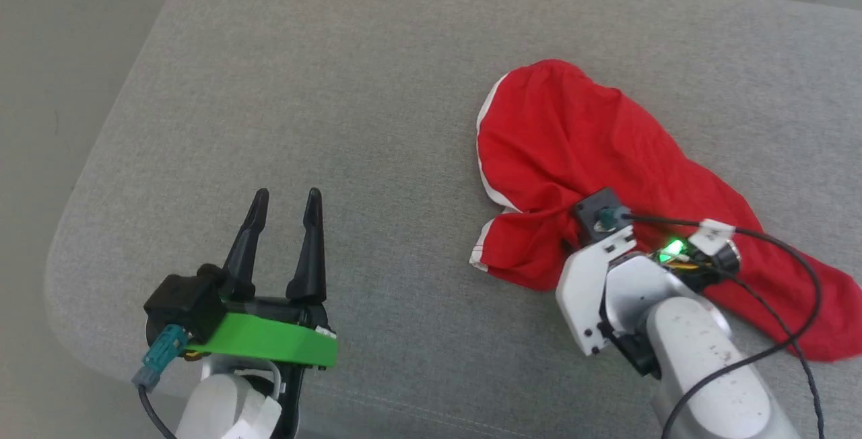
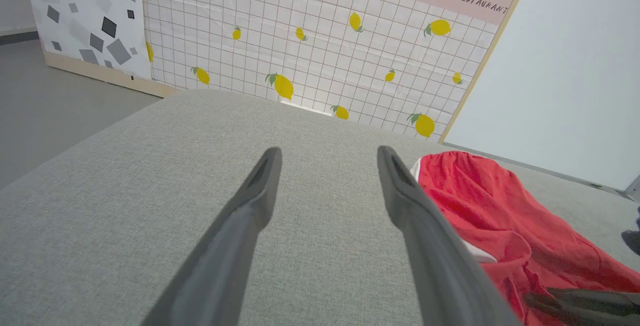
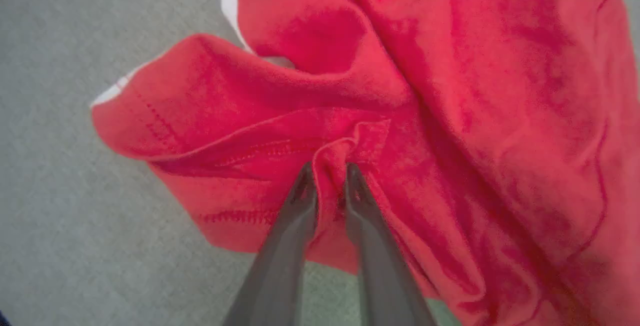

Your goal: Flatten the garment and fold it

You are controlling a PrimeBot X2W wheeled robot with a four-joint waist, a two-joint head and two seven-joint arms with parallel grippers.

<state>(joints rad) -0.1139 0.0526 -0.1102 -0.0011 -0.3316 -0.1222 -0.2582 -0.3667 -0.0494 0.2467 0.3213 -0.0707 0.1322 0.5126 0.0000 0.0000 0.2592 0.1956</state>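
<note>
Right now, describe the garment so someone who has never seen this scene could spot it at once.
Start at the wide grey surface. On its right side lies the garment, crumpled in a long heap, the right gripper pinching a fold. It is the one bright red thing there, with white trim.

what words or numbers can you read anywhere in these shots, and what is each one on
"RESTAURANT": dark capitals on the pink wall panel, below bottle silhouettes, in the left wrist view.
No lettering shows on the garment as it lies bunched; the folds in view show plain red and white trim.
The white tag on the right arm's cable: anything on it is too small to read.
</note>
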